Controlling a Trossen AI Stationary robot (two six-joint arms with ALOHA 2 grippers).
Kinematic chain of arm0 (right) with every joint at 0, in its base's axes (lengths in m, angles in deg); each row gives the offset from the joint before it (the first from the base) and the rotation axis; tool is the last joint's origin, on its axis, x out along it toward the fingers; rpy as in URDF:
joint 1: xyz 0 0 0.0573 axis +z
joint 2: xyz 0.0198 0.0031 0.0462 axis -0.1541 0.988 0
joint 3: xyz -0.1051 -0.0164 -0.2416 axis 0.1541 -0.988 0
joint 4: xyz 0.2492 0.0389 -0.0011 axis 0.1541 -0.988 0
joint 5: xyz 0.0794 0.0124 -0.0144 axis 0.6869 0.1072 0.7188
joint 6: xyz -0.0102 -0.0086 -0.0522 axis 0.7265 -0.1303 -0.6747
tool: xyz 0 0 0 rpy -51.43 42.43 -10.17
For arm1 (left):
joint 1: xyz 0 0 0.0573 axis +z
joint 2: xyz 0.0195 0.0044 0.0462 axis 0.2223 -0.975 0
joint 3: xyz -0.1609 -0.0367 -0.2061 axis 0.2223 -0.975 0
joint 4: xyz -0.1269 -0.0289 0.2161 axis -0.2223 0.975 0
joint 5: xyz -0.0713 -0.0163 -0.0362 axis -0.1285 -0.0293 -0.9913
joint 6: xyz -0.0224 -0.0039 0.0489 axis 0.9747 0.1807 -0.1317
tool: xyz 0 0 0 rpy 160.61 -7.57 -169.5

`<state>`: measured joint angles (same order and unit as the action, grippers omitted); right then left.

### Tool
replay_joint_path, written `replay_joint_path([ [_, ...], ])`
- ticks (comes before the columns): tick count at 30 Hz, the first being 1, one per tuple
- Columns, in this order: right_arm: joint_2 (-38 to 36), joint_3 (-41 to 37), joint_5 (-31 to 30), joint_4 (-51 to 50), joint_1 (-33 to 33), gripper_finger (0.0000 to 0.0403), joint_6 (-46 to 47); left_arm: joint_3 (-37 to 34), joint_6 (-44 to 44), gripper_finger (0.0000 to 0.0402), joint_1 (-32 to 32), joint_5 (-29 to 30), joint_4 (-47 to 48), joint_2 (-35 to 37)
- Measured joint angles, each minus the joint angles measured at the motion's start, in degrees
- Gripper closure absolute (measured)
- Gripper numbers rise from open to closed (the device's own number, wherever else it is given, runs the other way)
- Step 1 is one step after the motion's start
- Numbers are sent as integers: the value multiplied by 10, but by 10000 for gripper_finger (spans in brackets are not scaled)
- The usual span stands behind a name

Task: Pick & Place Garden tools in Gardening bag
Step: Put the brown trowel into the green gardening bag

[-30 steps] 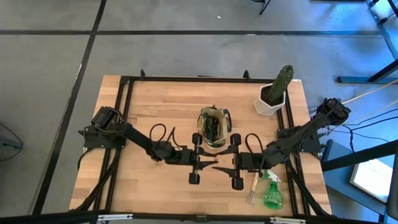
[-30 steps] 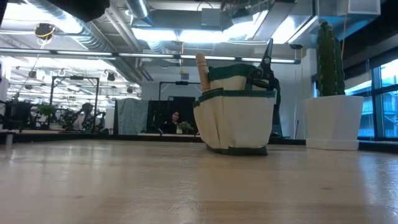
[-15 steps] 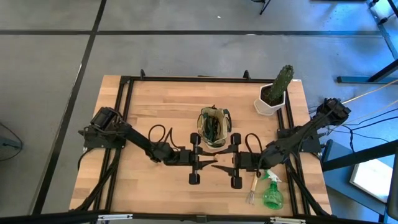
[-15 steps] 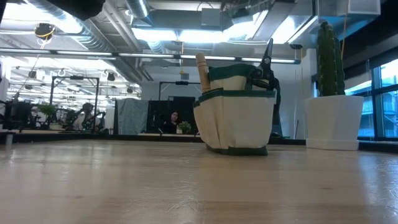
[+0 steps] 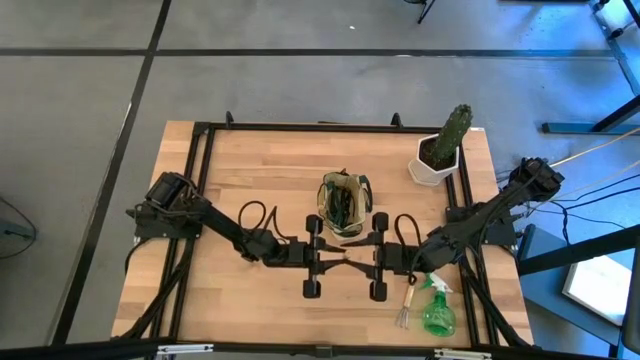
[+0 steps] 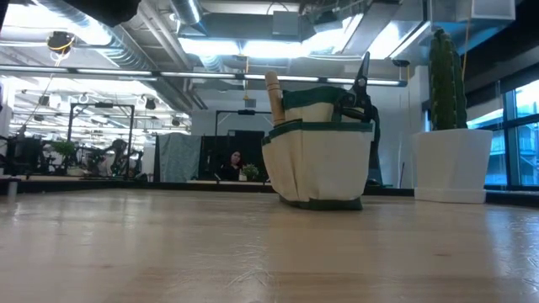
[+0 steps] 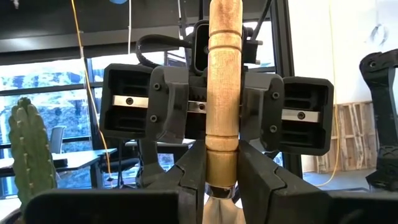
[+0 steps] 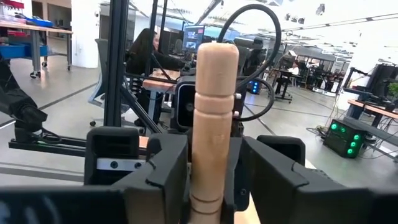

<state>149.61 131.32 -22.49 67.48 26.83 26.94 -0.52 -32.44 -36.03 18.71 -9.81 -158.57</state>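
The left claw [image 5: 331, 264] pinches one wooden-handled tool [image 7: 224, 93], the right claw is closing around it (facing each other).

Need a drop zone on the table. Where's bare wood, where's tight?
Free: the table's far-left stretch between frame rail and gardening bag. Crowded: mid-front, where left gripper and right gripper meet; front-right holds hand fork and spray bottle.

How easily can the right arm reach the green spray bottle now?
Probably not at once. The spray bottle lies uncovered beside the right arm, the hand fork next to it, but the right gripper is still closing on the trowel handle, which the left gripper grips. It must move off first.
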Motion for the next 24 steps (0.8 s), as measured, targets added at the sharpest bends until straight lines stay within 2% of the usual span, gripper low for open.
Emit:
replay_joint_path([
  [8,0,0,2,0,0,337,2,0,-1,346,0,-9,0,0],
  [16,0,0,-36,1,8,336,6,0,14,345,-3,-7,2,0],
  [24,0,0,-71,20,26,336,-31,0,70,229,-42,-3,-22,1],
])
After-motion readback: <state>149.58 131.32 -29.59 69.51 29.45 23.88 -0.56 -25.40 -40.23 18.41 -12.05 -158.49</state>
